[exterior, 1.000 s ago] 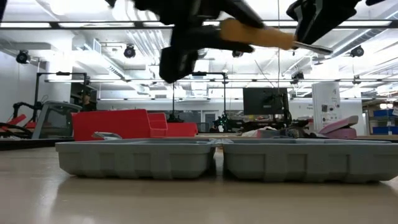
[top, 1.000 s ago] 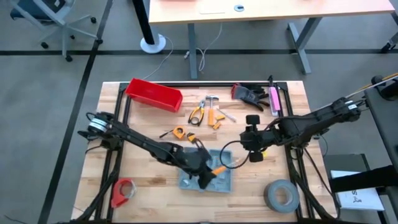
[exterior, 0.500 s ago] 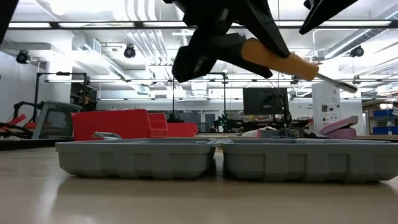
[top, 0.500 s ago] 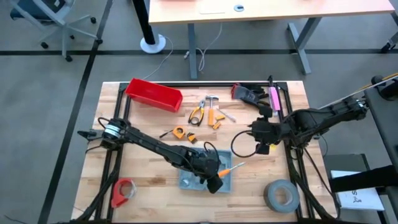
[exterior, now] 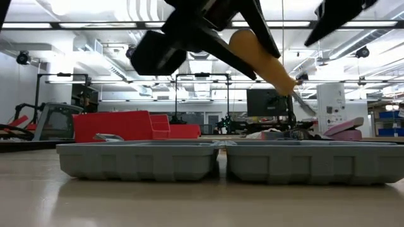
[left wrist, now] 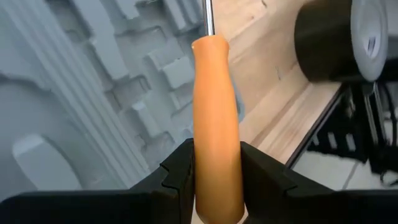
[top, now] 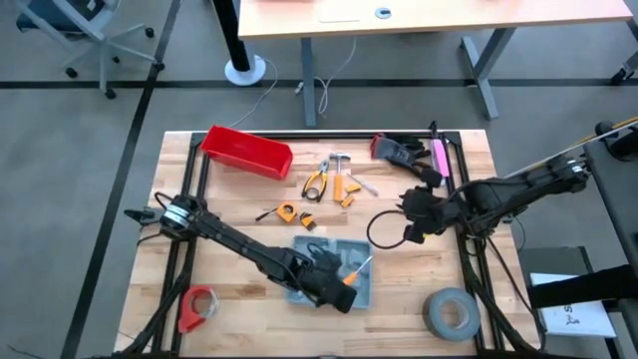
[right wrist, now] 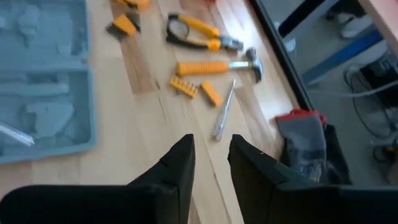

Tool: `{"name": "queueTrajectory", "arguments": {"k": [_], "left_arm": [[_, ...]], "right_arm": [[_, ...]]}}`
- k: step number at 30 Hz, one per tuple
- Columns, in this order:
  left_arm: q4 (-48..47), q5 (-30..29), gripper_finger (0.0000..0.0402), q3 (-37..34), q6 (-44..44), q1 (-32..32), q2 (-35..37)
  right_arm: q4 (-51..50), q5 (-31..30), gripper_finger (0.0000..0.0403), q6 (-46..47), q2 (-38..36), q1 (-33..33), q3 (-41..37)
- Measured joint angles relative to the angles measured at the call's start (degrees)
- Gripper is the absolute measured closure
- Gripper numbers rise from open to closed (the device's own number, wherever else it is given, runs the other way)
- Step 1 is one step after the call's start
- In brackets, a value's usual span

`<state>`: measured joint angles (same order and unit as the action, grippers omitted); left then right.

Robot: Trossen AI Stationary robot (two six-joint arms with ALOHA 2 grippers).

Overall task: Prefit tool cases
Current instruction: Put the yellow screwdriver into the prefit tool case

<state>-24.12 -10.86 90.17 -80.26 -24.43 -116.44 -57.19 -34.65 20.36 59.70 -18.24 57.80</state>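
The left gripper [left wrist: 214,171] is clamped on an orange-handled screwdriver [left wrist: 214,118], its metal shaft pointing away from the fingers. Directly beneath lies the open grey-blue plastic hinged tool case [top: 334,271], flat on the wooden table [top: 239,199]. The right gripper [right wrist: 210,163] hovers beside the case, apparently empty, fingers narrowly parted.

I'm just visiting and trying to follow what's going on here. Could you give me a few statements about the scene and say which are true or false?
1. The left gripper holds an orange-handled screwdriver. True.
2. The screwdriver lies flat in the tool case. False: it is held tilted above it.
3. The right gripper holds a hammer. False: the hammer lies on the table.
4. The tool case lies open. True.
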Motion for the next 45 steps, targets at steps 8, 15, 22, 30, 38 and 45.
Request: {"name": "queueTrajectory", "arguments": {"k": [8, 15, 22, 30, 38, 45], "left_arm": [[0.32, -7.73, 0.0306, 0.00, -8.69, -2.96, 0.00], [1.73, -12.31, 0.0307, 5.12, -9.82, -4.53, -4.49], [-3.64, -14.88, 0.0307, 18.38, -9.11, -4.89, -13.07], [-17.50, -17.99, 0.0307, 32.56, -15.99, -5.22, -20.05], [-18.82, -18.68, 0.0307, 33.35, -20.76, -5.09, -21.19], [-18.32, -18.26, 0.0307, 30.84, -22.87, -5.06, -21.14]], "right_arm": [[0.55, 0.24, 0.0347, 6.33, 0.02, -1.93, -5.82], [2.11, 0.09, 0.0355, 9.66, -0.05, -7.39, -6.85], [2.42, -1.89, 0.0349, 11.19, -0.05, -11.98, -7.37], [3.70, -13.34, 0.0355, 8.83, -0.05, -16.09, -8.27], [4.11, -13.00, 0.0365, 9.89, -0.05, -19.90, -8.37], [4.14, -12.96, 0.0362, 12.65, -0.02, -23.22, -8.48]]}}
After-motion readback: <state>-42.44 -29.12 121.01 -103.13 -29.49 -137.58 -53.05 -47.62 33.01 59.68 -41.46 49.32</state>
